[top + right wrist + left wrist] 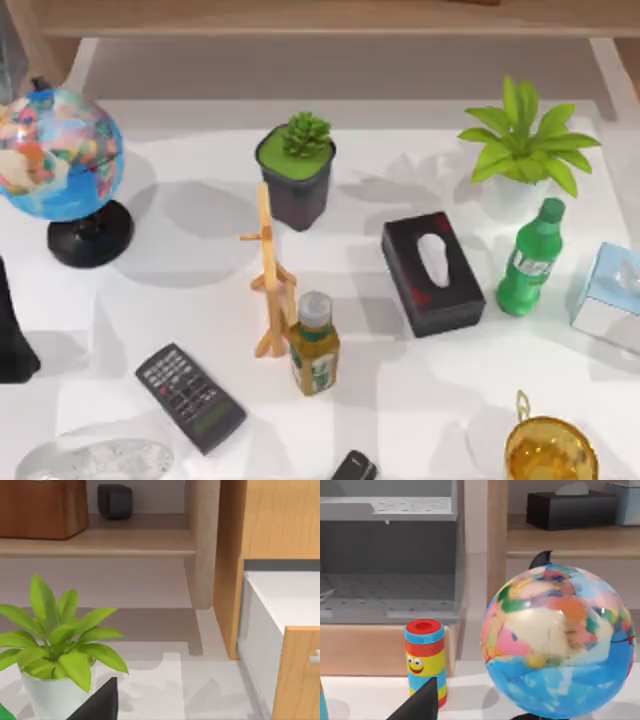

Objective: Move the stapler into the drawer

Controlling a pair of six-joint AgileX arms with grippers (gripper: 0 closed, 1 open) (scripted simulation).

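Stapler at the tabletop's near edge

The stapler [354,467] lies partly cut off at the bottom edge — bare tabletop [420,400] around it, remote [190,397] to its left, open drawer [280,630] — claw states: cannot tell.

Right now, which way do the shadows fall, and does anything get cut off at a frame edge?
Top view: soft shadows fall rightward from the multicoloured globe, and leftward and toward the bottom edge from the green plastic bottle; the small black stapler is cropped at the bottom edge. Left wrist view: the globe is cut by the bottom edge. Right wrist view: the open wooden drawer runs off the right.
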